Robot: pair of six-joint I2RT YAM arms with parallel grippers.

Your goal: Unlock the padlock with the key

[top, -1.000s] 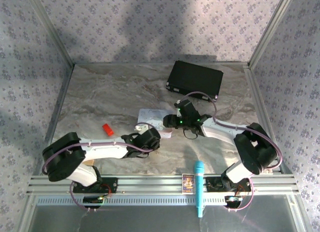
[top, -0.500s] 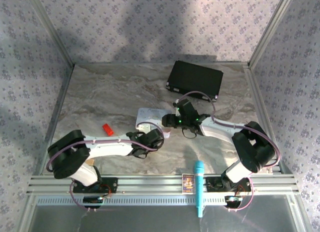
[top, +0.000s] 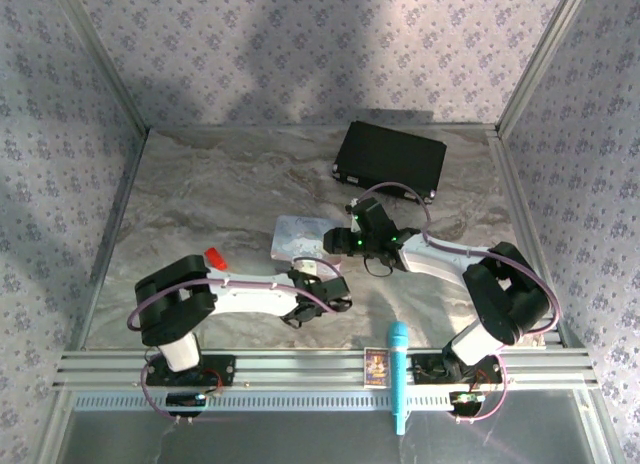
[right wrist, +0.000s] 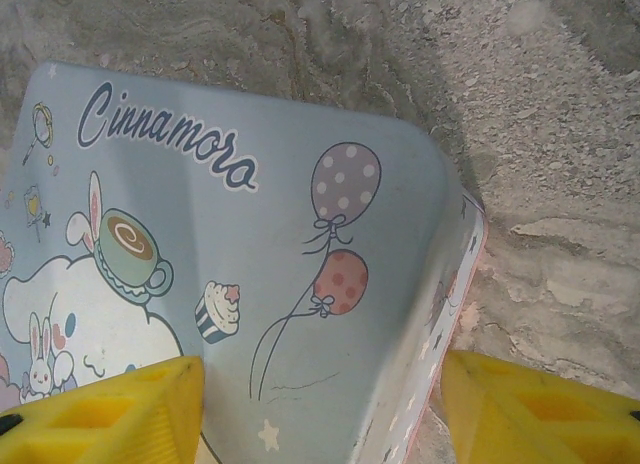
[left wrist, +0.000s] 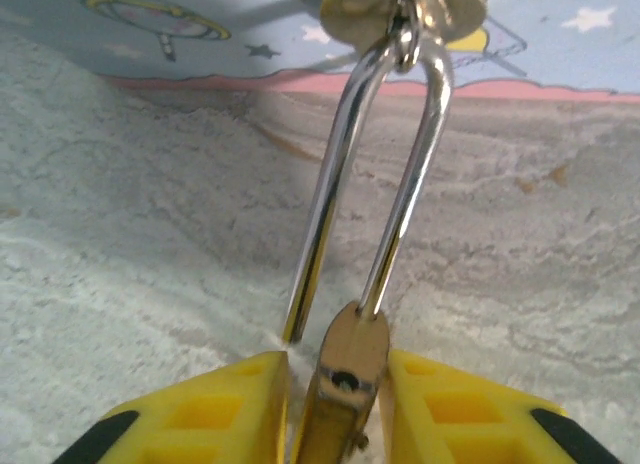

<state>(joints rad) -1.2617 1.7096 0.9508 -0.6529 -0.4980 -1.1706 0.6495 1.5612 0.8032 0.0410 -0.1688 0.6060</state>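
In the left wrist view my left gripper [left wrist: 335, 409] is opening around the brass-gold padlock [left wrist: 347, 369], its yellow fingers [left wrist: 215, 409] on either side of the body. The silver shackle [left wrist: 405, 174] stands up from it and passes through the metal hasp [left wrist: 440, 2] on the pale blue tin [left wrist: 150, 29]. One shackle leg is out of the body, whose empty hole shows dark. The key is out of view. My right gripper [right wrist: 320, 414] is open, straddling a corner of the tin [right wrist: 250, 224]. From above, both grippers meet at the tin [top: 296, 236].
A black case [top: 390, 159] lies at the back of the marble table [top: 200, 194]. A small red block [top: 214, 256] sits beside the left arm. A blue microphone [top: 398, 376] and a small card [top: 376, 365] rest on the front rail.
My left arm has swung rightward along the tin's front, its elbow moving toward the centre. The right arm has stayed at the tin.
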